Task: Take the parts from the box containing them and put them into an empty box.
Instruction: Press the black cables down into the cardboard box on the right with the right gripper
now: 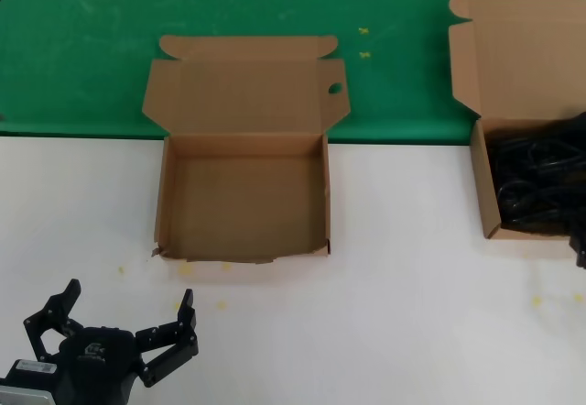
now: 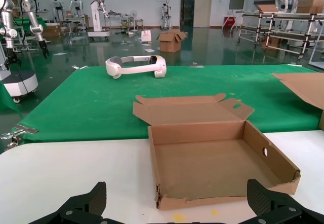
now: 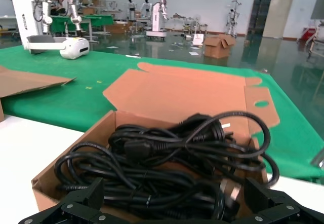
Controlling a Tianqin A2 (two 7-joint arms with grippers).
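Note:
The empty box [image 1: 174, 194] lies open at the table's middle, its lid with a round hole [image 1: 335, 88] folded back and its front edge torn. The box containing the parts [image 1: 479, 185] stands at the right edge, lid up. Inside it lie the parts [image 1: 536, 180], looped black cables. My left gripper [image 1: 129, 292] hovers open near the front left, facing the empty box [image 2: 212, 163]. In the left wrist view the left gripper [image 2: 176, 197] holds nothing. My right gripper [image 3: 174, 193] is open in front of the full box, fingers apart.
A green mat [image 1: 92, 48] covers the far half of the white table [image 1: 412, 313]. A white headset [image 2: 135, 66] lies on the mat beyond the empty box. The full box's side wall [image 3: 76, 153] rises close before the right gripper.

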